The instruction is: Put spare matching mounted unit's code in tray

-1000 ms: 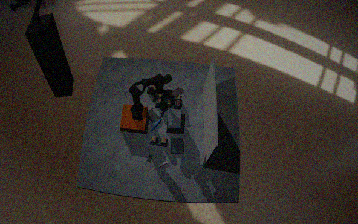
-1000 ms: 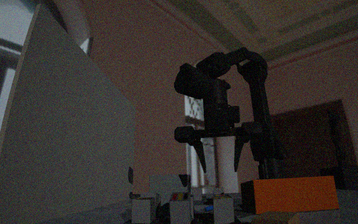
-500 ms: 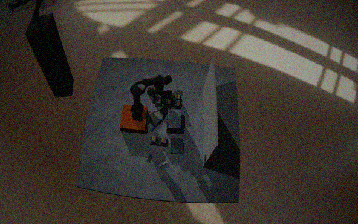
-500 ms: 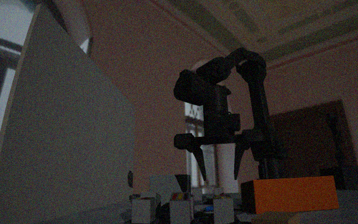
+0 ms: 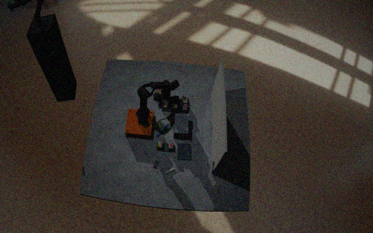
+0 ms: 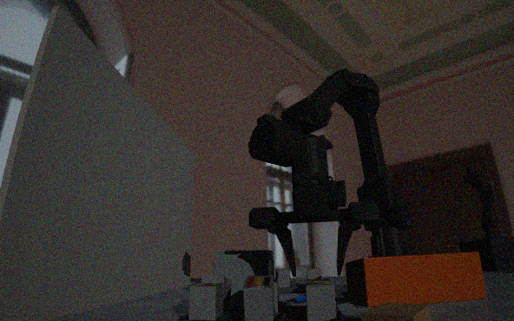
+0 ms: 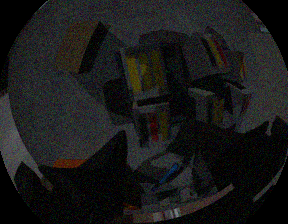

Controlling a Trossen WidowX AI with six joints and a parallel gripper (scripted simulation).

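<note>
My gripper (image 5: 171,100) (image 6: 317,273) (image 7: 158,129) is open and points down over the back group of spares. Its fingertips are about level with the block tops. A spare with black, red and yellow stripes (image 7: 154,125) shows between the fingers in the wrist view. A spare with wide yellow stripes (image 7: 145,72) stands beside it, and a striped spare (image 5: 185,103) is at the group's right end. Two more striped blocks (image 5: 160,145) (image 5: 170,147) stand nearer the front. A dark flat square (image 5: 184,152), possibly the tray, lies beside them. The printed codes and the mounted unit cannot be made out.
The orange base (image 5: 139,123) (image 6: 424,279) is left of the blocks. A grey box-like stand (image 5: 181,123) is between the block groups. A blue strip (image 5: 163,129) (image 7: 168,173) lies near the base. A tall pale panel (image 5: 219,116) (image 6: 102,173) stands to the right in the top view.
</note>
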